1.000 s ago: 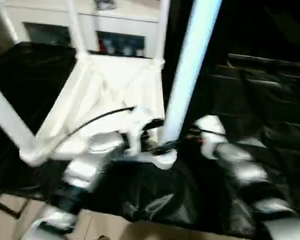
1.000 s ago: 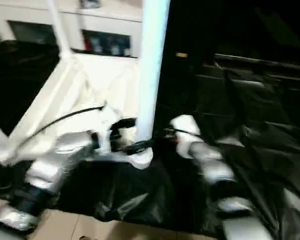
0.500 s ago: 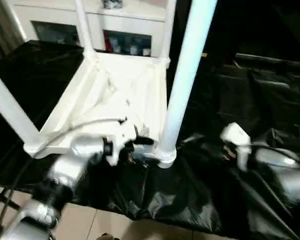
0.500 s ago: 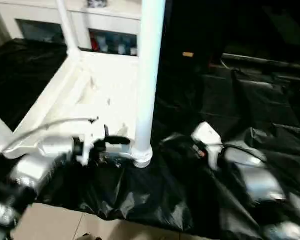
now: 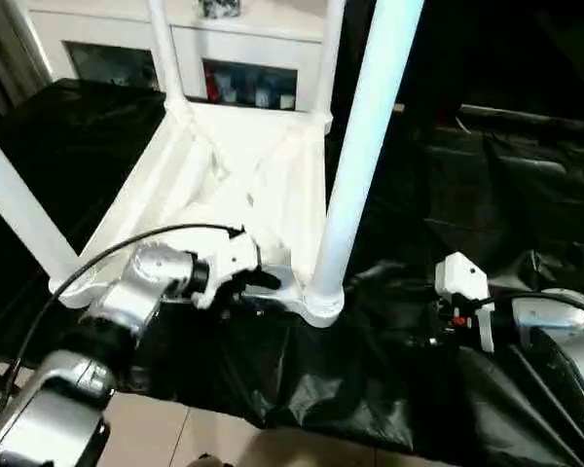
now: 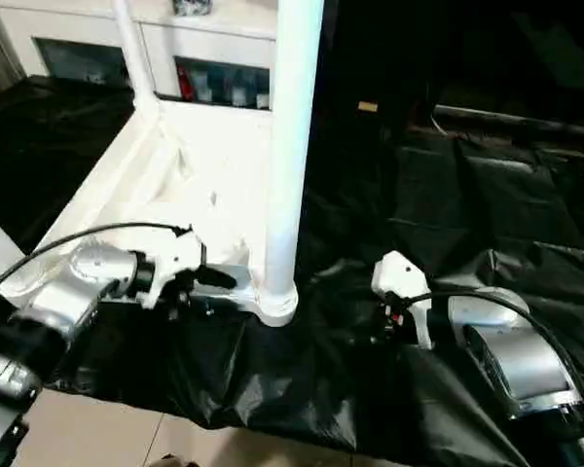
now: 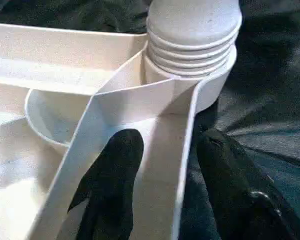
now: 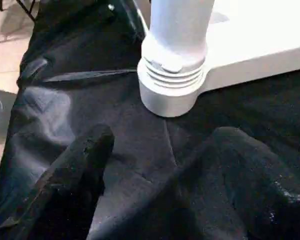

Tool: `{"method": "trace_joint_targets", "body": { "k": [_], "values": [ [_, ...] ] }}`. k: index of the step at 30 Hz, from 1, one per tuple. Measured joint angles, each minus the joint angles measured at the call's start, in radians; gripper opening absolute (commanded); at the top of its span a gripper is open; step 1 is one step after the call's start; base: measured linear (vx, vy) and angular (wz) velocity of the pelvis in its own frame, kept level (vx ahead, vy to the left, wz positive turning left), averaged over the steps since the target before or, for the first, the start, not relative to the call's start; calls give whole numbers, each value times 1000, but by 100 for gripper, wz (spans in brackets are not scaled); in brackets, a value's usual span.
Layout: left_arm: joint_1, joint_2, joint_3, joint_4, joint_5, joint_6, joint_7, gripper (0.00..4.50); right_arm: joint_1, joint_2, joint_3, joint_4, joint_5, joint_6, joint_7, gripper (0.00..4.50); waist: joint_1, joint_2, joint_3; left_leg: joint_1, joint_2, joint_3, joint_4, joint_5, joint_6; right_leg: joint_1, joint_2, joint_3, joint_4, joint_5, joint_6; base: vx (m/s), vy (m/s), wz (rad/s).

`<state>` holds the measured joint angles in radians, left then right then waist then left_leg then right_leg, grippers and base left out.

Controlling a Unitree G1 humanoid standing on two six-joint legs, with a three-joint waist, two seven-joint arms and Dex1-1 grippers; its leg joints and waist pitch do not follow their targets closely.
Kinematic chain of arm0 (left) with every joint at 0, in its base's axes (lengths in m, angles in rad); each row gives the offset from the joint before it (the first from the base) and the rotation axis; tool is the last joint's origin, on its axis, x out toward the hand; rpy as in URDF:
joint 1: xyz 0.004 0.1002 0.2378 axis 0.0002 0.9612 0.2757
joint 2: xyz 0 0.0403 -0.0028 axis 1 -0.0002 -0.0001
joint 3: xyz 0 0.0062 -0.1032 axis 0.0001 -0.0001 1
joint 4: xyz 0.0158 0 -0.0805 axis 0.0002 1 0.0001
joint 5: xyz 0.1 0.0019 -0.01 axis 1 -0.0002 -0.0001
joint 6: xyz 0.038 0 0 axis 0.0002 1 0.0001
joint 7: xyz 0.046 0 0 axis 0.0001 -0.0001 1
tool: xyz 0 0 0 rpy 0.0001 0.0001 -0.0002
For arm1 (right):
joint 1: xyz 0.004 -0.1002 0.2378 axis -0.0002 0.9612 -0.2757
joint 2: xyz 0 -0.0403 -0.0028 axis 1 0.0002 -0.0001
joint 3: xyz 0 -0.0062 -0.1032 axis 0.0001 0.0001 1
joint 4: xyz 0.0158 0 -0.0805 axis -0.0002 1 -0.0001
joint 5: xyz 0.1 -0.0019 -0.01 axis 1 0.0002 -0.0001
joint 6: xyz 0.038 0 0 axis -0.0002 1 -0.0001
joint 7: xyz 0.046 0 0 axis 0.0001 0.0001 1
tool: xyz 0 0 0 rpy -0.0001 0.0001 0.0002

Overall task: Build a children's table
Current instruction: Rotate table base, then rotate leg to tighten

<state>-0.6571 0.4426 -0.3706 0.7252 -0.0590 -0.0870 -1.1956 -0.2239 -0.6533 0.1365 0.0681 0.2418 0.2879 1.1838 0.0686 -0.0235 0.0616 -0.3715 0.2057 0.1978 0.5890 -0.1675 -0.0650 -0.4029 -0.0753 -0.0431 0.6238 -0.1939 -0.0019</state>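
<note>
The children's table (image 5: 243,185) lies upside down on a black sheet (image 5: 389,389), its four legs standing up from the corner sockets; the nearest leg (image 5: 365,146) rises from the near corner socket (image 5: 321,302). The left gripper (image 7: 160,165) straddles the near rim wall of the tabletop just beside that socket, one finger inside the rim and one outside, narrowed about the wall but not plainly pressing on it. The right gripper (image 8: 155,165) hangs wide and empty over the sheet, apart from the socket and facing it. The step in hand looks like steadying the top so the near leg can be seated or checked; to do it well the left fingers should pinch the wall squarely and keep off the socket collar. The near edge of the sheet-covered surface runs close below the socket, with bare floor (image 5: 175,428) beyond, so any push should go inward. Open sheet lies to the right, giving the right arm room to approach the leg.
</note>
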Motion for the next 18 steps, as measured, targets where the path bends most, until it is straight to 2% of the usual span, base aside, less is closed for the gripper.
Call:
{"method": "trace_joint_targets", "body": {
  "k": [4, 8, 9, 15, 17, 18],
  "values": [
    [-21, -6, 0, 39, 14, -17, -20, 145, 2, -1, 0, -18, 0, 9, 0, 358, 2, 0, 0, 1, 0, 0, 0, 0, 0, 0, 0, 0, 1, 0, 0, 0, 0, 0],
    [-26, -6, 0, 61, 17, -29, -35, 131, 4, -1, 0, -18, -1, 7, -2, 358, 2, 1, 0, 3, 0, 0, 0, 0, 0, 1, 0, 0, 1, 0, 0, 0, 0, 0],
    [-27, -6, 0, 65, 17, -29, -35, 111, 4, -1, 0, -18, -1, 7, -2, 358, 2, 1, 0, 3, 0, 0, 0, 0, 0, 1, 0, 0, 1, 0, 0, 0, 0, 0],
    [-46, -8, 0, 93, 35, -28, -62, 61, 3, -1, 3, -17, -1, 8, -3, 358, 0, 1, 0, 4, 0, 0, 0, 0, 0, 1, 0, 0, 1, -1, 3, 0, 0, 0],
    [-47, -8, 3, 92, 33, -9, -74, 51, 2, 2, 3, -16, 3, 21, -1, 386, -1, 0, 0, 4, 0, 0, 0, 0, 0, 2, 0, 0, 1, -1, 2, 0, 0, 0],
    [-47, -7, 4, 87, 32, 3, -79, 51, -1, 7, 3, -16, 7, 31, -1, 386, -1, 0, 0, 4, 0, 0, 0, 0, 0, 2, 0, 0, 1, -1, 2, 0, 0, 0]
  ]
}}
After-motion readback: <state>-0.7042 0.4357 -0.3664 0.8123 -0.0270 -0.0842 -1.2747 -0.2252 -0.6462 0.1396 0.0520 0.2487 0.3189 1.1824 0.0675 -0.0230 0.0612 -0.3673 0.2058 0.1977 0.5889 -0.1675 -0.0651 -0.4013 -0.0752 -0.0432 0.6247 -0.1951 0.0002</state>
